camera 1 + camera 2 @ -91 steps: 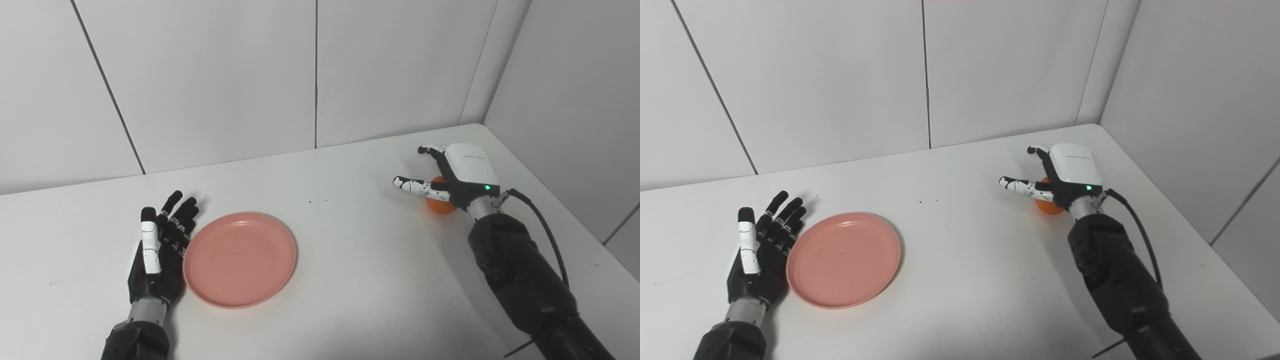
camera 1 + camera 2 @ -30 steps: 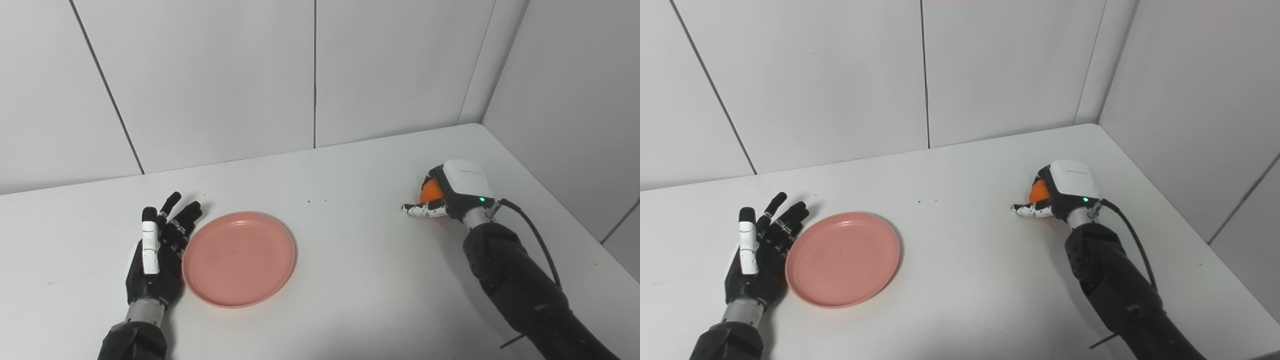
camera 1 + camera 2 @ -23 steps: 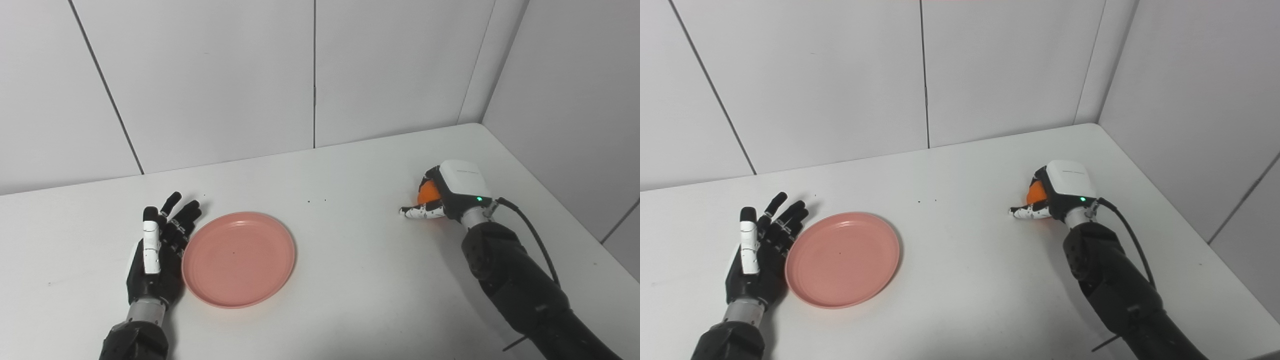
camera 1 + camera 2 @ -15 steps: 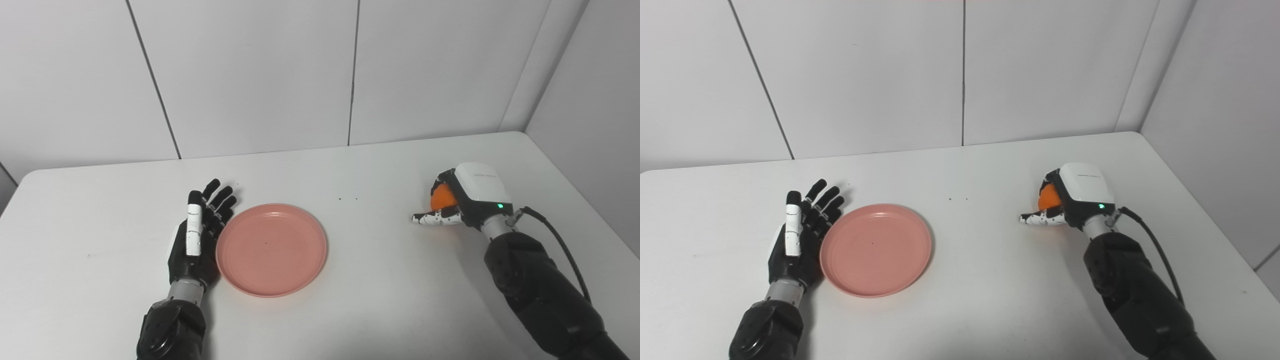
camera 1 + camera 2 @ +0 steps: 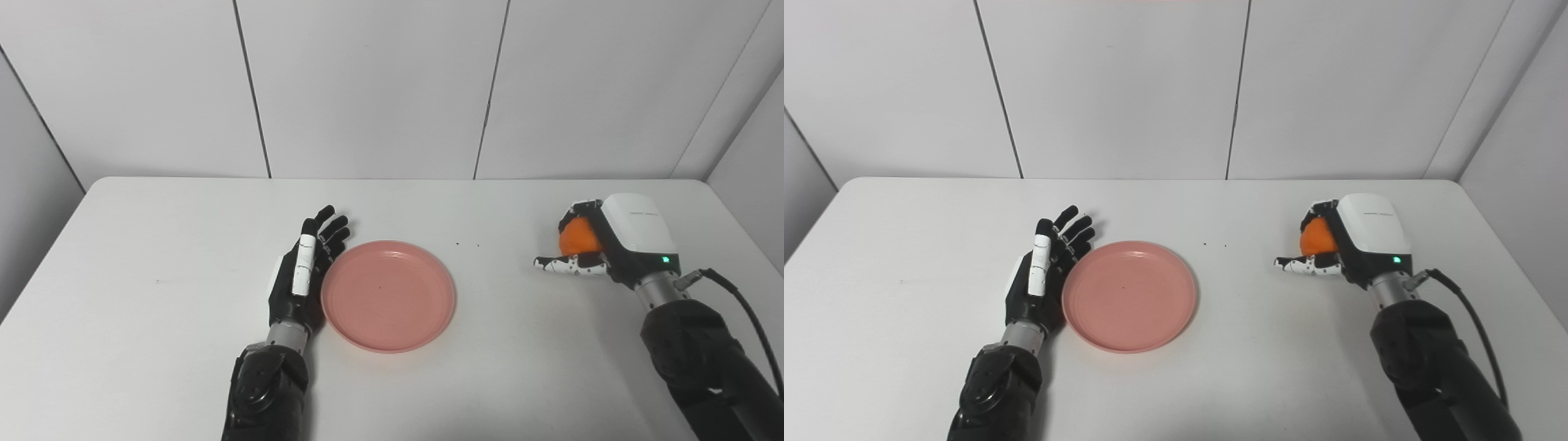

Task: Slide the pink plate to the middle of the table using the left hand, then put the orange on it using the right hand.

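The pink plate (image 5: 388, 295) lies flat near the middle of the white table (image 5: 153, 245), empty. My left hand (image 5: 303, 275) rests open on its edge against the plate's left rim, fingers stretched away from me. At the right, my right hand (image 5: 603, 242) is shut on the orange (image 5: 577, 236), fingers curled over it and the thumb sticking out to the left. The hand looks just above the table, well right of the plate. In the right eye view the orange (image 5: 1315, 236) peeks out on the left side of the right hand (image 5: 1350, 241).
White wall panels stand behind the table and at both sides. A few dark specks (image 5: 468, 245) mark the tabletop between plate and orange. A black cable (image 5: 741, 306) runs from my right wrist.
The camera has swung left, so the whole scene sits further right in the picture. Three seconds ago the right hand was open over the orange; it has since closed on it.
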